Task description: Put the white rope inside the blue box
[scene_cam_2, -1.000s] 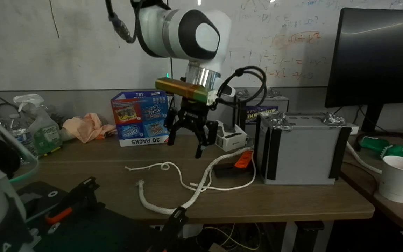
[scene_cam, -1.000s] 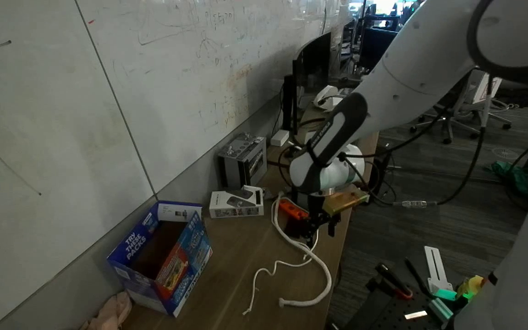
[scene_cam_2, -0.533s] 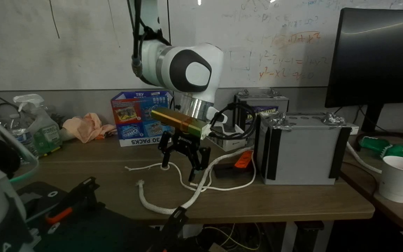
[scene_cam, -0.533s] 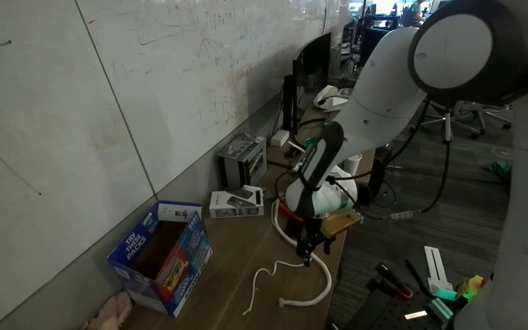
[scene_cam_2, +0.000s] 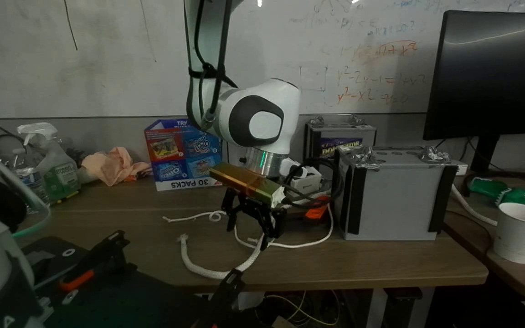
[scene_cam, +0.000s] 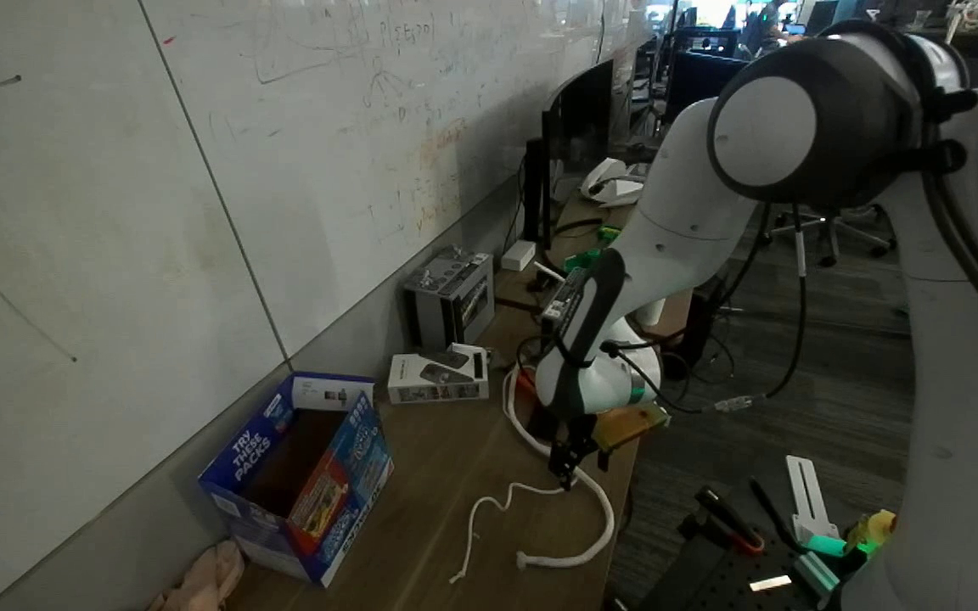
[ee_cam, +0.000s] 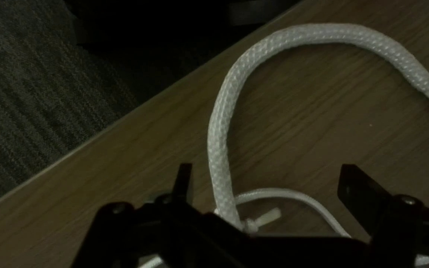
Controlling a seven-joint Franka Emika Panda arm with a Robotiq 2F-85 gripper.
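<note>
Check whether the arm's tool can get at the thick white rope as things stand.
Probably yes: the tool is open, and in the wrist view the thick white rope shows between its fingers, with nothing seen lying over that stretch. The tool is a little above the table.

In an exterior view the arm [scene_cam: 701,182] bends at its dark-capped elbow [scene_cam: 845,119]: the white upper arm [scene_cam: 964,365] stands nearly upright at the right, and the forearm [scene_cam: 667,238] slopes down leftward to the wrist [scene_cam: 599,380]. In both exterior views the gripper [scene_cam_2: 248,238] hangs below the wrist, pointing down. Its 2 black fingers [ee_cam: 363,197] stand wide apart; in the wrist view 1 is at left and 1 at right. In an exterior view the right finger [scene_cam_2: 267,232] shows lower than the left.
</note>
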